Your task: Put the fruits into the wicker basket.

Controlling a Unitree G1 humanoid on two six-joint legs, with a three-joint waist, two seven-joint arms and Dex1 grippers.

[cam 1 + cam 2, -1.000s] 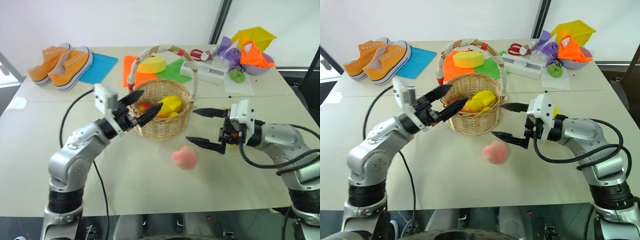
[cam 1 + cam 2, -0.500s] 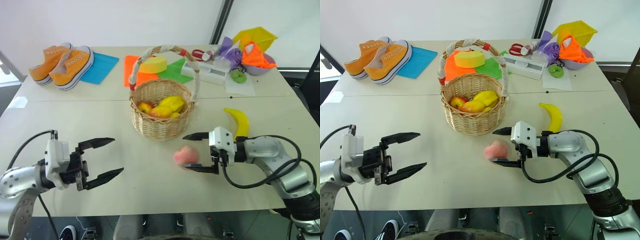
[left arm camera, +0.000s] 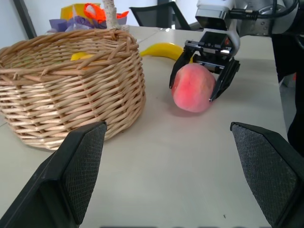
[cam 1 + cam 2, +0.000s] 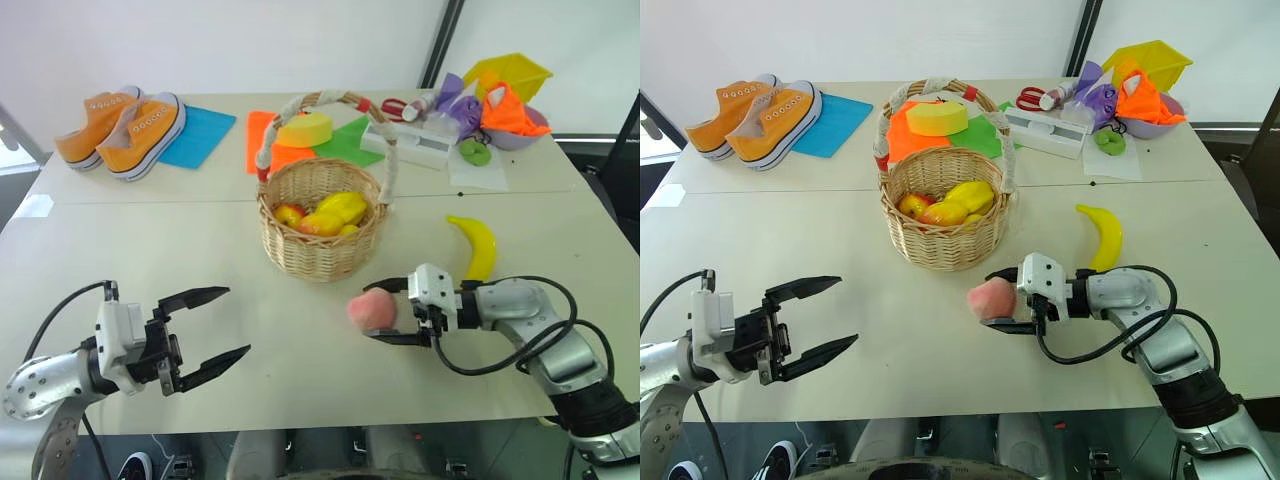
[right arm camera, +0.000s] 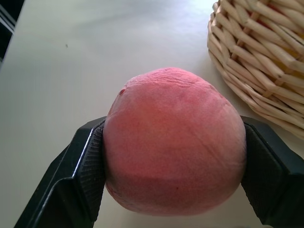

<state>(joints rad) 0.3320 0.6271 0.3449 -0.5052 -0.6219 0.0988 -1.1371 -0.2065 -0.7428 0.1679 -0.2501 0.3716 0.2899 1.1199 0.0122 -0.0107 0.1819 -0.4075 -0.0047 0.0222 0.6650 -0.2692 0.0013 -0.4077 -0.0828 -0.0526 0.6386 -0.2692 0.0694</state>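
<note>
Spanning a white-walled room, pale table [image 4: 300, 370]; left jaws apart; right jaws clamping peach [image 4: 371, 311].

Fruits in the wicker basket [image 4: 318, 230] sit half hidden behind its woven rim

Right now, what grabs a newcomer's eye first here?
The pink peach clamped between the right gripper fingers, on the table just in front of the wicker basket. Then the basket itself, already holding fruit, and the banana lying to its right.
</note>
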